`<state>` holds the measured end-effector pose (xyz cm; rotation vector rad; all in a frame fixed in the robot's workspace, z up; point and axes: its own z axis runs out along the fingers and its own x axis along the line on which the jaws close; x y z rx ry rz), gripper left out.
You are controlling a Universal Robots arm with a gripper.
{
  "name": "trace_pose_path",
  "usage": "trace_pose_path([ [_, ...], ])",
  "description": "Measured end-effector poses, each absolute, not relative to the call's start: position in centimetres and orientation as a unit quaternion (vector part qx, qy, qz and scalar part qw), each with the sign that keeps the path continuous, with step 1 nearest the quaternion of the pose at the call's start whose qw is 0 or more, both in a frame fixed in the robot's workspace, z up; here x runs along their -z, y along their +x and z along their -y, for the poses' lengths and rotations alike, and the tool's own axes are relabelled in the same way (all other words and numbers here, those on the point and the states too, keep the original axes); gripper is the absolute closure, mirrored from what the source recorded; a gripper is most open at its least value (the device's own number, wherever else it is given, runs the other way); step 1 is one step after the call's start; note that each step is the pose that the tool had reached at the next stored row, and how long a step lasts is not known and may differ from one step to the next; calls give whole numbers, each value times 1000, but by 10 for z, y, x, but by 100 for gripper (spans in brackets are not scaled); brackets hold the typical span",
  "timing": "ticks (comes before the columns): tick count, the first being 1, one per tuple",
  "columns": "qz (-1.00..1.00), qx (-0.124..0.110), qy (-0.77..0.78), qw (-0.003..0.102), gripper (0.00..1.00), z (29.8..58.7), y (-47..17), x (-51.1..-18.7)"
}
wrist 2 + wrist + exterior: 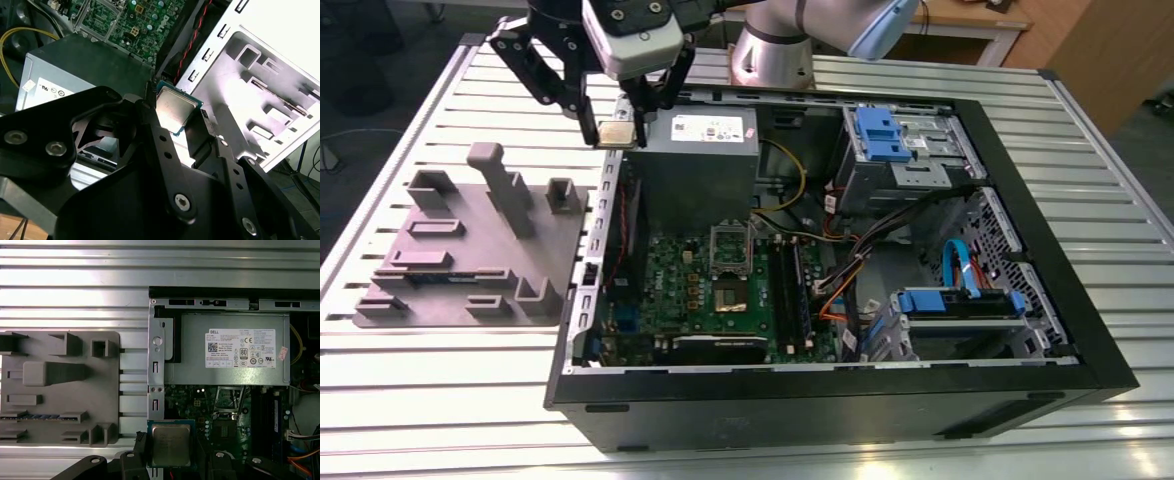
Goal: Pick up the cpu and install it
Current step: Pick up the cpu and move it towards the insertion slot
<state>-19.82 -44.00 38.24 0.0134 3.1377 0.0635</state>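
An open black computer case [854,405] lies on a slatted metal table [440,400], exposing a green motherboard [707,295], a grey power supply [700,170] with a white label, blue drive brackets [887,135] and bundled cables [854,272]. Beside the case, at the exterior view's left, rests a grey moulded fixture plate [554,245] bearing upright posts and slots.

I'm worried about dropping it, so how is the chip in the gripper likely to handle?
Probably stiff: held at its edges by the gripper, the chip shows no bend. Its shiny metal top looks smooth, so it may slip if nudged. Thin and small, it is likely light and delicate.
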Motion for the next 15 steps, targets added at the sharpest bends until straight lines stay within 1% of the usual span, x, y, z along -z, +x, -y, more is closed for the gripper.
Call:
trace_pose_path([
  [15, -1000, -20, 4, 2, 53, 440, -195, -382],
])
